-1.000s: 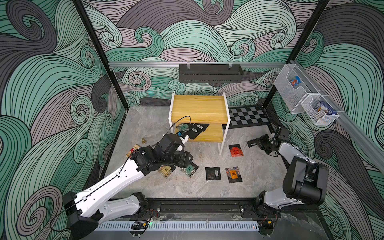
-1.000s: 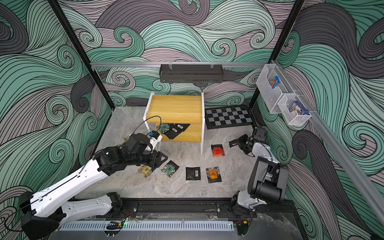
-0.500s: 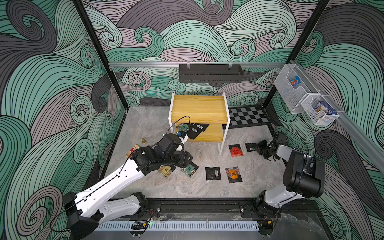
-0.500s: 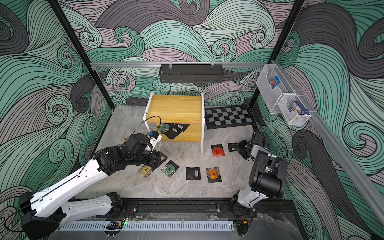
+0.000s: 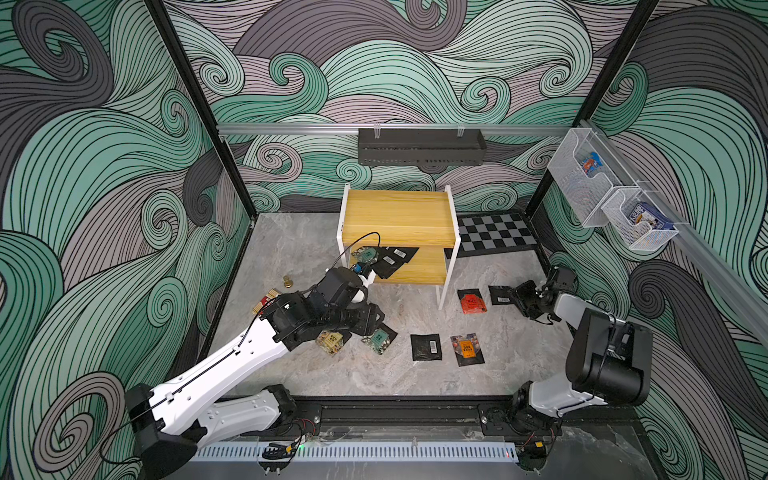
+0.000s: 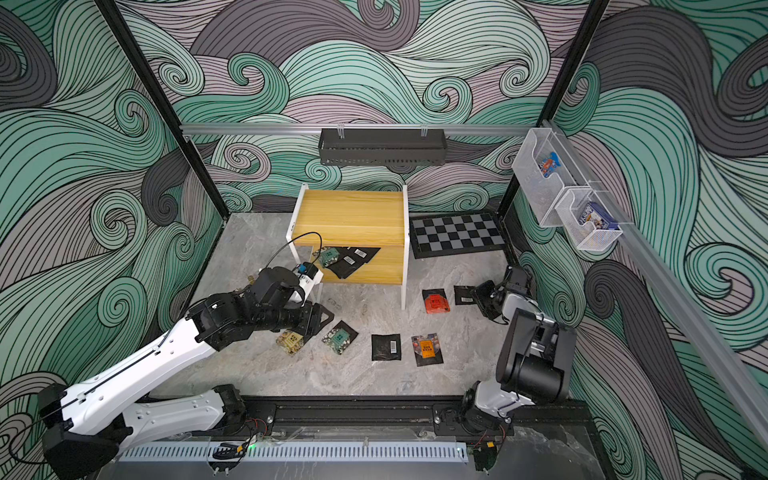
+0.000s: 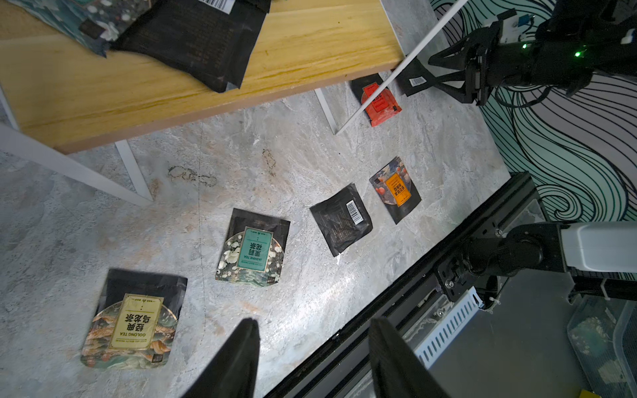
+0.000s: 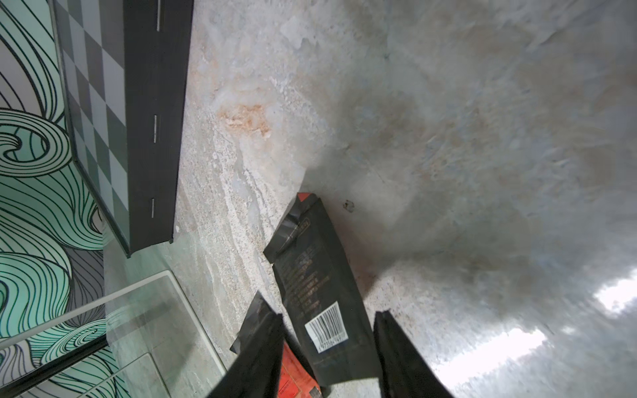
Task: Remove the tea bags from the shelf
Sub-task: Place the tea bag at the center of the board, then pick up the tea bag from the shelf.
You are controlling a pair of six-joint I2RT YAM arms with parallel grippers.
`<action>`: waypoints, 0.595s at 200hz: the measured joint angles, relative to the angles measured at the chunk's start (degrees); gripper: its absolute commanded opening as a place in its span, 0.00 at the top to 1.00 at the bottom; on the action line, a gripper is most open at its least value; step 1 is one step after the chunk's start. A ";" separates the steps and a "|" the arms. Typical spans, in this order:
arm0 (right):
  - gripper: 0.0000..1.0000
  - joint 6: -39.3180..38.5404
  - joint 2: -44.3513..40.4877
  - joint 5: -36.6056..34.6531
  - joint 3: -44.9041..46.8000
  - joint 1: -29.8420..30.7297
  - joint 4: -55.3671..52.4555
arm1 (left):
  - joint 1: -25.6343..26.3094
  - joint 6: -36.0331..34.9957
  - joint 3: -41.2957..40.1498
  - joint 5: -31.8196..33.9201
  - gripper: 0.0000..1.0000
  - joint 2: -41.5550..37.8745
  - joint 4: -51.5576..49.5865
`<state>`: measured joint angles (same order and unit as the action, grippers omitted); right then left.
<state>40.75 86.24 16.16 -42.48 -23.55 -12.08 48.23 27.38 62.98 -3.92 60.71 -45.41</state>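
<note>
The shelf (image 5: pixel 399 216) stands at the back, and several tea bags (image 5: pixel 386 259) still lie on its lower yellow board (image 7: pixel 172 86). My left gripper (image 7: pixel 313 324) hangs open over the floor with nothing between its fingers. It is close to a yellow tea bag (image 7: pixel 131 320) and a teal one (image 7: pixel 253 253). Low over the floor, my right gripper (image 8: pixel 327 317) stands open. A black tea bag with a barcode (image 8: pixel 320 289) lies loose between its fingers, next to a red one (image 5: pixel 471 300). A black one (image 5: pixel 424 347) and an orange one (image 5: pixel 467 348) lie near the front.
A checkered mat (image 5: pixel 494 235) lies right of the shelf. A black perforated rack (image 5: pixel 419 147) hangs on the back wall, and white wire baskets (image 5: pixel 602 195) hang on the right wall. Small gold pieces (image 5: pixel 286 282) lie at the left. A black rail (image 5: pixel 374 411) borders the front.
My right gripper came down beside the red tea bag and opened, letting go of the black tea bag it carried. The left arm has not moved.
</note>
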 measured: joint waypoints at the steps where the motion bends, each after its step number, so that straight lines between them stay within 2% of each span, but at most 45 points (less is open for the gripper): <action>1: 0.47 0.00 -0.09 0.00 0.00 0.00 -0.07 | 0.00 0.00 0.00 0.02 0.45 -0.04 0.00; 38: 0.39 -0.09 -3.80 -0.72 -0.13 0.00 -2.51 | -0.11 0.00 0.00 0.44 0.45 -0.92 -0.02; 119: 0.37 -0.74 -14.58 -0.11 -2.49 1.55 -10.03 | -0.24 0.00 0.02 1.09 0.45 -2.01 -0.20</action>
<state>40.01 71.66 16.05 -44.97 -22.00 -22.11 47.99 27.38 63.00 -2.83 58.70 -45.60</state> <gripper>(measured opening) 0.628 0.552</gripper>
